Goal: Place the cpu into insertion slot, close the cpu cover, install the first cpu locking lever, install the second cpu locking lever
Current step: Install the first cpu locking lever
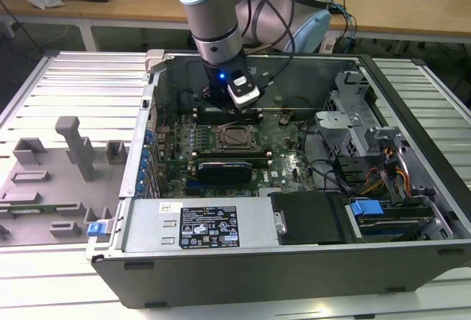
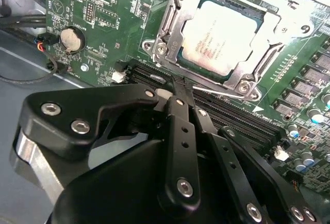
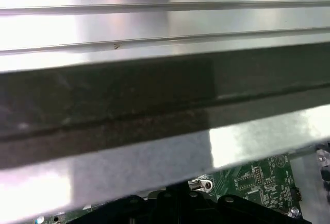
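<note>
Fingers (image 2: 179, 112) together beside silvery-beige cpu (image 2: 225, 36)

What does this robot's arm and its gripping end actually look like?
The arm is a thick silvery-grey tube with pale blue joint caps, black cables looping alongside and a small blue light near its wrist. The gripper is black, built of jointed bars studded with silver screws.

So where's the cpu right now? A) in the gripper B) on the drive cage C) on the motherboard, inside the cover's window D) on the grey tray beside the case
C: in the second wrist view the cpu lies flat on the motherboard, with the cpu cover framing it on all sides.
</note>
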`<state>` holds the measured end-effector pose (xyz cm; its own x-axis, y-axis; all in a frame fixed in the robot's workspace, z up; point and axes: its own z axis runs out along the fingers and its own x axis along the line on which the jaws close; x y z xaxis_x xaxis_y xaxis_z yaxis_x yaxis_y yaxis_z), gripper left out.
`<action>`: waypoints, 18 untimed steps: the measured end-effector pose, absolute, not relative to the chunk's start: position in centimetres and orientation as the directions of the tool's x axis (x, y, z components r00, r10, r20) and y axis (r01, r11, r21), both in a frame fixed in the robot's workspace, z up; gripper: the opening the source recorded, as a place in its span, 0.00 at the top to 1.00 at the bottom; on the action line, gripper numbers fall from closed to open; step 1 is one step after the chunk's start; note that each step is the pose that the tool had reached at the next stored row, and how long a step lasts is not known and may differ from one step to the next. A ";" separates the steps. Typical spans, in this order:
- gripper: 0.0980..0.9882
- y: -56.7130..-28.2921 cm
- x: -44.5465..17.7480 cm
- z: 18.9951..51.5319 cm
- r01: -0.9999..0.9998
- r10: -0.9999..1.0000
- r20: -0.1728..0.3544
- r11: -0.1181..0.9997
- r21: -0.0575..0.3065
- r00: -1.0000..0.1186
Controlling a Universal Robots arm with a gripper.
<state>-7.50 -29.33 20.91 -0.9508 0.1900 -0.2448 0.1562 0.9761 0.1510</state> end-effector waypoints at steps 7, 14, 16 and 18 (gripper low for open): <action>0.99 -29.1 -7.6 20.8 0.176 0.210 -0.244 0.972 0.156 -0.947; 0.99 -29.1 -7.6 20.5 0.192 0.227 -0.244 0.968 0.160 -0.943; 0.99 -29.1 -7.6 20.4 0.194 0.230 -0.243 0.968 0.162 -0.942; 0.99 -29.0 -7.6 20.4 0.197 0.233 -0.243 0.967 0.164 -0.942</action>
<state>-7.61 -29.01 20.36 -0.9415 0.2334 -0.2431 0.1974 0.9666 0.1636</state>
